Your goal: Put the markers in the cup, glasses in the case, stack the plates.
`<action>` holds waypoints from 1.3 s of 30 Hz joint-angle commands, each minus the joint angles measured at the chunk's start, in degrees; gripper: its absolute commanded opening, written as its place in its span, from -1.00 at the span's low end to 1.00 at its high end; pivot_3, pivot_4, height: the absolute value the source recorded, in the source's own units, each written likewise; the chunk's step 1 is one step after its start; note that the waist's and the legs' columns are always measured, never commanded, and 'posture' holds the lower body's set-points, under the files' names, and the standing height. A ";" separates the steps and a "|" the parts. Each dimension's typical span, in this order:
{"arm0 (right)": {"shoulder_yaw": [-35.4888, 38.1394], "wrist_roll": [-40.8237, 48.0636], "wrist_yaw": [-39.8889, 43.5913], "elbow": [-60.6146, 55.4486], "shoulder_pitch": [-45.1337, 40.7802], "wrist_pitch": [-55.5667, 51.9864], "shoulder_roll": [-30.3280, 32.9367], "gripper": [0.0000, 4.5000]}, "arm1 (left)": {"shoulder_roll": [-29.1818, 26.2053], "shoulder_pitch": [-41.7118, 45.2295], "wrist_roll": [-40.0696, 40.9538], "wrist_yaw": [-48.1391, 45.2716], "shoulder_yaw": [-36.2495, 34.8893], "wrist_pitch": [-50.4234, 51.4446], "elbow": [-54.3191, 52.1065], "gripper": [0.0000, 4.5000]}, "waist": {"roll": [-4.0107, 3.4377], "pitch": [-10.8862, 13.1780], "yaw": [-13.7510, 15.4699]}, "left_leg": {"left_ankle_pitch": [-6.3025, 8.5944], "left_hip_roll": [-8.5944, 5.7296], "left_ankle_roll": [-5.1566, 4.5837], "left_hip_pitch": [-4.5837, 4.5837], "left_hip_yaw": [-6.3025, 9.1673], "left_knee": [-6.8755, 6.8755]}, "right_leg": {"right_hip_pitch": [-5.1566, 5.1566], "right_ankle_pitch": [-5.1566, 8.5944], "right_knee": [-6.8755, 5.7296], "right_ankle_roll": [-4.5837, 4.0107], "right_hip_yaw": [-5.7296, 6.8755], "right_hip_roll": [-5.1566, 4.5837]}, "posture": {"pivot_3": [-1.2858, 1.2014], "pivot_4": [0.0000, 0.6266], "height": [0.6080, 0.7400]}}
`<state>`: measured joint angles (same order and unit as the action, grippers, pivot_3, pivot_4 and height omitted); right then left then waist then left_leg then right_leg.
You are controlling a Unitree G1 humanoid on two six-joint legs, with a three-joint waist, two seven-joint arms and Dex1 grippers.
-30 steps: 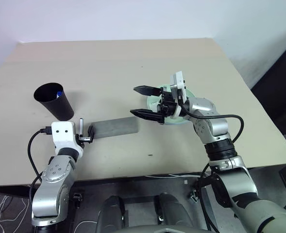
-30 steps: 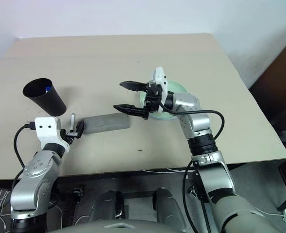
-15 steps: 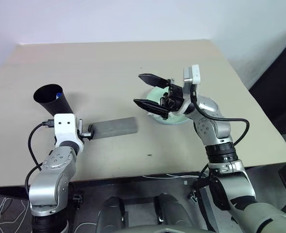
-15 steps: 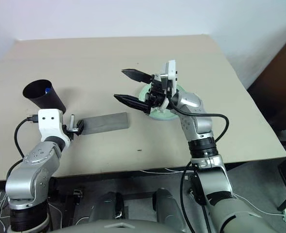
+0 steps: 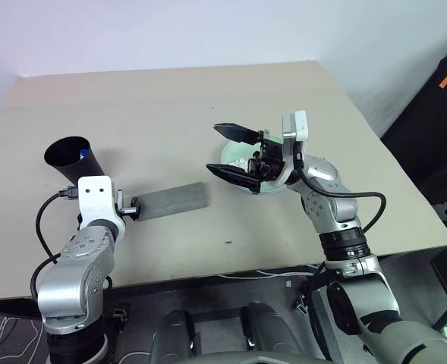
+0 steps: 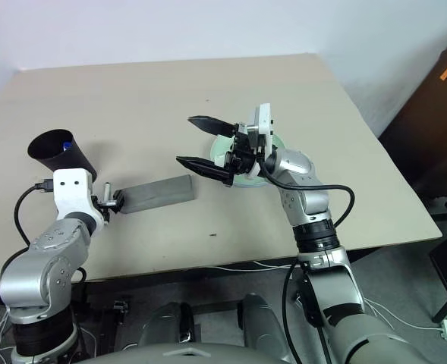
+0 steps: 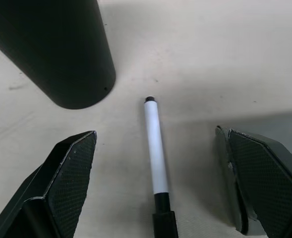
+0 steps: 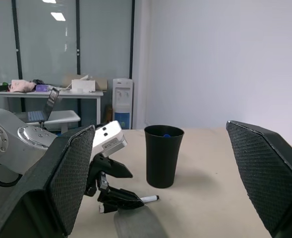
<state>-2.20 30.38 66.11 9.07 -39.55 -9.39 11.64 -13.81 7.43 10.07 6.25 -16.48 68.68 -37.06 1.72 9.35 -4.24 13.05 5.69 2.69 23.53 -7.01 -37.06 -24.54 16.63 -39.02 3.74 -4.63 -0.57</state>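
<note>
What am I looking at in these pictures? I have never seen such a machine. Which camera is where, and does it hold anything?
It is a humanoid robot with two arms, each ending in a gripper of two black fingers. Two pictures come from cameras in its head, looking down over a beige table. The other two come from a camera on each wrist, looking along the fingers.

On the table stands a black cup with a blue-capped marker inside. Beside it lie a thin marker and a grey case. Stacked plates sit behind the right gripper.

The left gripper is open around the thin marker, not yet touching it. The right gripper is open in the air. Neither holds anything.
</note>
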 commanded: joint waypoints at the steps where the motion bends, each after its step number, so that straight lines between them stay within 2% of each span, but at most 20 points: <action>1: 0.49 0.26 -0.52 -1.12 -0.83 1.25 -0.38 1.00 | -3.34 -2.80 -4.35 0.69 -0.15 -2.46 2.09 0.97 | 0.02 0.02 -0.19 | 0.00 -0.08 0.00 0.00 0.39 0.01 | 0.01 0.00 0.00 0.00 -0.02 0.03 | 0.03 -0.52 0.78; 5: 0.29 -0.02 -0.57 -0.71 -0.72 1.63 -0.51 1.00 | -6.32 -4.20 -7.62 0.67 1.77 -7.09 1.91 0.97 | 0.27 0.17 0.17 | 0.00 -0.22 -0.01 0.12 0.86 0.05 | -0.04 0.02 0.07 0.03 0.03 0.07 | 0.03 -0.52 0.78; 11: 0.23 -0.53 -0.84 0.25 -1.43 1.98 -0.88 1.00 | -3.74 -4.44 -7.47 -0.54 1.95 -5.98 2.34 0.97 | 0.27 0.17 0.39 | 0.00 -0.29 -0.03 0.83 0.88 0.04 | -0.28 -0.04 0.67 0.08 0.11 -0.03 | 0.03 -0.52 0.78; 18: -0.09 -2.35 -1.91 1.37 -1.32 3.27 -0.67 1.00 | 0.32 -3.19 -6.03 -1.74 0.15 -2.00 1.93 0.97 | 0.26 0.16 0.56 | 0.04 -0.33 -0.08 0.87 0.89 0.10 | -0.25 -0.11 0.82 0.21 0.19 -0.05 | 0.03 -0.52 0.78; 21: -0.21 -2.76 -2.21 1.48 -1.23 3.67 -0.81 1.00 | 1.09 -2.22 -6.06 -2.32 -0.52 -1.60 1.67 0.59 | 0.26 0.16 0.51 | 0.04 -0.34 -0.08 0.86 0.89 0.08 | -0.23 -0.11 0.83 0.20 0.21 -0.05 | 0.03 -0.52 0.78; 31: 0.13 -2.60 -2.48 2.15 -1.75 4.25 -0.74 1.00 | 1.93 -1.78 -7.10 -3.37 -0.22 -1.74 1.19 -1.00 | 0.26 0.16 0.27 | 0.04 -0.34 -0.08 0.86 0.94 0.09 | -0.23 -0.13 0.82 0.25 0.21 -0.01 | 0.03 -0.52 0.78; 36: 0.14 -2.45 -2.15 2.68 -2.09 4.43 -0.71 1.00 | 0.29 -2.67 -8.24 -4.09 1.97 -6.03 1.48 -1.00 | 0.27 0.16 0.32 | 0.03 -0.33 -0.08 0.86 0.95 0.09 | -0.23 -0.13 0.82 0.25 0.22 -0.01 | 0.03 -0.52 0.78; 39: 0.02 -2.50 -1.98 3.12 -2.39 4.58 -0.87 1.00 | -2.51 -4.80 -9.43 -6.41 5.15 -14.97 1.04 -1.00 | 0.28 0.17 0.33 | 0.03 -0.33 -0.08 0.87 0.94 0.08 | -0.23 -0.12 0.83 0.24 0.22 -0.03 | 0.03 -0.52 0.78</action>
<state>-2.87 27.23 63.88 12.86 -40.23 -5.83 11.04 -14.73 3.04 2.03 0.85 -12.76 58.49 -34.32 1.99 9.52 -3.91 13.09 5.36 2.61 24.41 -6.06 -36.97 -24.77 16.51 -38.19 3.98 -4.42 -0.60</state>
